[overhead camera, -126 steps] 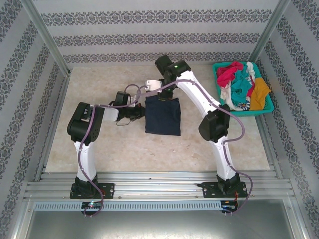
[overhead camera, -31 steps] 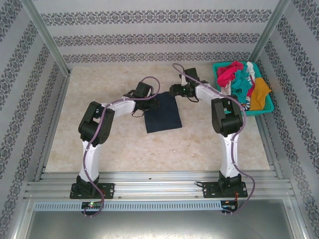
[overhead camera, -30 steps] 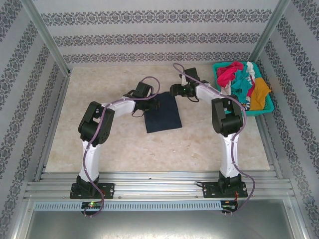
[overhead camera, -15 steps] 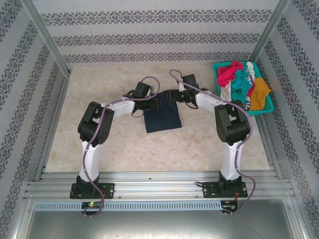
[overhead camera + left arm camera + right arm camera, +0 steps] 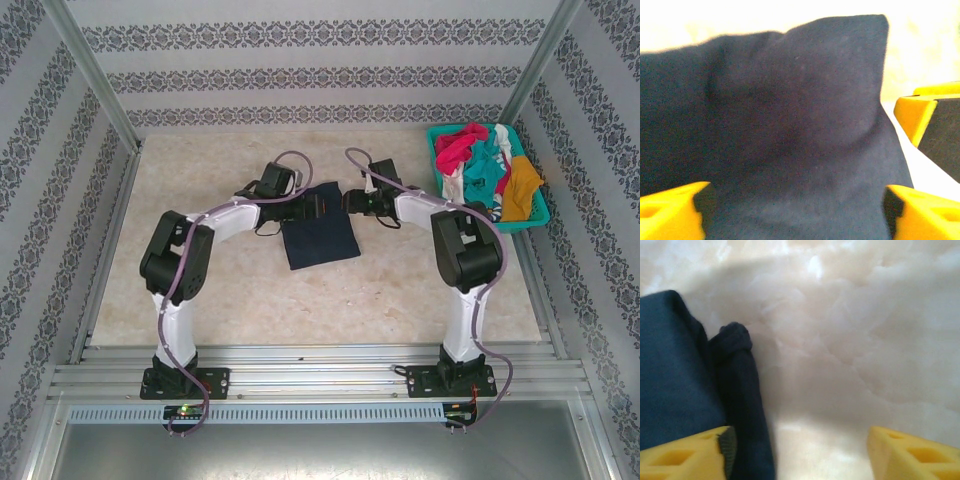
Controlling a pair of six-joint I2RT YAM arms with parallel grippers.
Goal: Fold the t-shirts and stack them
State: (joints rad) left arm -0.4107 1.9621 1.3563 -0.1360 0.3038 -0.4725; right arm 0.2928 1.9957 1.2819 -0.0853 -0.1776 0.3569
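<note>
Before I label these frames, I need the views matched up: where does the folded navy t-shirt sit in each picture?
Top external: the navy t-shirt lies near the middle of the table.
Left wrist: the navy t-shirt covers most of the picture, one corner at upper right.
Right wrist: the navy t-shirt is at the left edge, a rolled fold beside it.
Shared landmark: the pale marbled table beside the shirt.

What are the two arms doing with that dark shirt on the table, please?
Two robot arms are folding shirts. A navy shirt lies folded on the table. Both grippers sit at its far edge with jaws open and grip nothing: the left gripper over the cloth, the right gripper at its right-hand side. The other shirts wait in the basket.
</note>
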